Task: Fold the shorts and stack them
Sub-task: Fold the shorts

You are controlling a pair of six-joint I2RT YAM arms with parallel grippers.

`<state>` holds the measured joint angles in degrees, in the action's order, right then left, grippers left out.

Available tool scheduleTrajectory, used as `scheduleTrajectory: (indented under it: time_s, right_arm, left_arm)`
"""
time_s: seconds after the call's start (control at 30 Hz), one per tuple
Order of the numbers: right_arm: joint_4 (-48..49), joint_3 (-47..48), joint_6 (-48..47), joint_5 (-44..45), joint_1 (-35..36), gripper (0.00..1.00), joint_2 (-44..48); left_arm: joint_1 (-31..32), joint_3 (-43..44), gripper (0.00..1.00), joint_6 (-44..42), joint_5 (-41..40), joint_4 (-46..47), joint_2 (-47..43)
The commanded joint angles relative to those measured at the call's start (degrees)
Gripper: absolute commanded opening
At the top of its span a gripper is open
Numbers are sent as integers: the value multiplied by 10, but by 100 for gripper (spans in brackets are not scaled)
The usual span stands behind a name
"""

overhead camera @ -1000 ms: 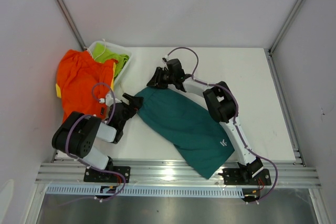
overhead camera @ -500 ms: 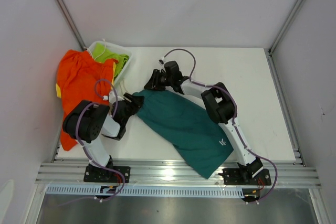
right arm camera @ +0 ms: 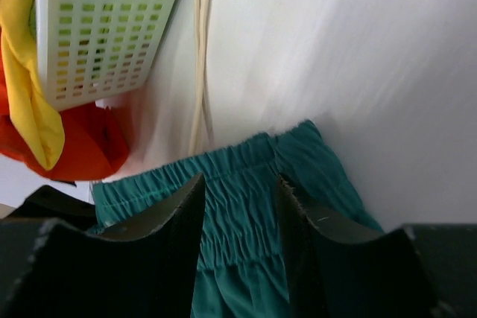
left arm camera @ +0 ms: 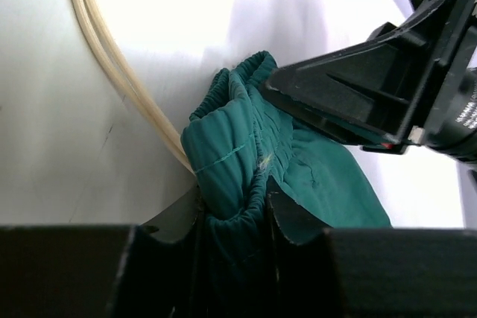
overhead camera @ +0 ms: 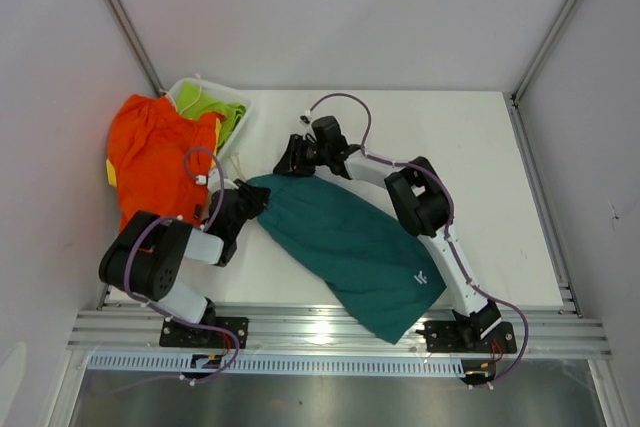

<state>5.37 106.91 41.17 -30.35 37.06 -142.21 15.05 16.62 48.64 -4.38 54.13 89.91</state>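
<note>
The teal shorts [overhead camera: 350, 237] lie spread diagonally across the table, waistband at the upper left. My left gripper [overhead camera: 250, 199] is shut on the waistband's left corner, and teal cloth [left arm camera: 231, 154] is bunched between its fingers [left arm camera: 235, 195]. My right gripper [overhead camera: 290, 162] stands at the waistband's far corner. Its jaws are apart [right arm camera: 242, 184] and straddle the flat elastic band [right arm camera: 238, 169] without pinching it. The orange shorts [overhead camera: 150, 157] lie heaped at the left edge. A white drawstring [left arm camera: 112, 65] trails over the table beside the waistband.
A white perforated basket [overhead camera: 238, 99] sits at the back left with lime-green cloth [overhead camera: 210, 107] in it. Yellow cloth [right arm camera: 22, 72] hangs over its side. The right arm's black gripper body [left arm camera: 358, 94] is close in front of my left gripper. Enclosure walls stand all round.
My left gripper has closed onto the waistband corner, bunching it. The right gripper has drifted slightly left and toward the near edge, and the teal shorts have shifted a little with it.
</note>
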Motion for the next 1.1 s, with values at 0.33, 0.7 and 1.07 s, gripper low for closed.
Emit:
scheduleTrajectory:
  time_s: [0.33,0.7,1.07]
  right_arm:
    - [-152,-261,-71,58,-22,61,317]
    - [-129,-568,-14,58,32,47,540]
    - [-214,-631,-8,150,129,55,687]
  left_arm:
    - [78,-1,0,-89,-182,-132,-133]
    - [96,-13,0,-97,-219,-135,-162]
    - [102,60,0,-84,-297,-282,-186]
